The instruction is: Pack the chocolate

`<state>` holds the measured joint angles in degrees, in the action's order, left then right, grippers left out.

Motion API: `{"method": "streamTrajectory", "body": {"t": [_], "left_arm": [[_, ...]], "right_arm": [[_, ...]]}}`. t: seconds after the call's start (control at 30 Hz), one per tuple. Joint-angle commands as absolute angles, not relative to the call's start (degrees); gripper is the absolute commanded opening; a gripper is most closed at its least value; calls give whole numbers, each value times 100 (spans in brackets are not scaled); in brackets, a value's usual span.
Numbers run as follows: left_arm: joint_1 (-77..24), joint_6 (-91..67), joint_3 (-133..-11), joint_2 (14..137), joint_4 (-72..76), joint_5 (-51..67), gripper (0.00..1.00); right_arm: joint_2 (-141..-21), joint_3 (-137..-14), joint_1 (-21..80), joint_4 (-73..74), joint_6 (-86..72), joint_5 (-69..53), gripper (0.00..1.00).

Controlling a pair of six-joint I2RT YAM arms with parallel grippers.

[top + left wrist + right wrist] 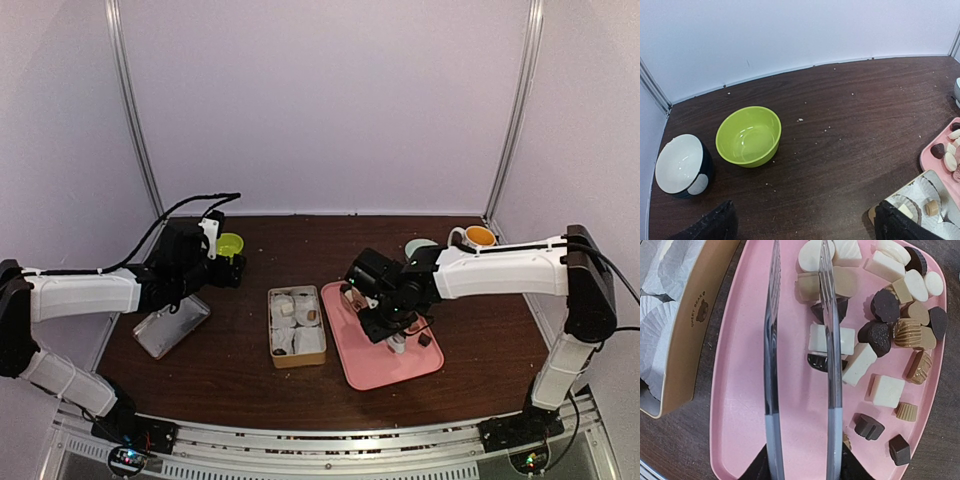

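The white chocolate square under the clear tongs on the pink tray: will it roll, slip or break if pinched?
The white chocolate square has flat faces, so it probably will not roll. Its smooth surface and the smooth clear tongs suggest it may slip. It looks small and solid, so likely light and stiff, not fragile.
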<state>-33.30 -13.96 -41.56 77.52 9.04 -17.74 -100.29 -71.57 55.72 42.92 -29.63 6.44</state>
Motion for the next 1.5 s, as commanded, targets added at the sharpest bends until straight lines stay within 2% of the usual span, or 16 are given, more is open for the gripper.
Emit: {"method": "streamTrajectory", "body": {"t": [0.0,0.17,0.37,0.7,1.1,1.47], "left_arm": [[-3291,-1327,-4227,7708,1147,-1773,98],[-3292,-1327,-4228,7708,1144,-1775,98],[-3290,-1329,-4229,7717,1143,-1768,98],[-3287,-1312,-4228,7699,1149,-1788,98],[-3289,-1314,-4267,7783,1136,-1721,98],[-3292,-1318,-4280,7795,1134,-1716,98]], "right_arm": [[-10045,-7328,5559,4380,-2887,670,35],[-10166,-7401,5557,4474,-2895,754,34],[-10186,-7457,5564,4491,-2887,795,26],[-9474,-7249,5869,4399,-2643,621,22],[-8623,-6821,6514,4041,-2282,-1,22],[-9129,-7152,6872,4391,-1993,-28,23]]}}
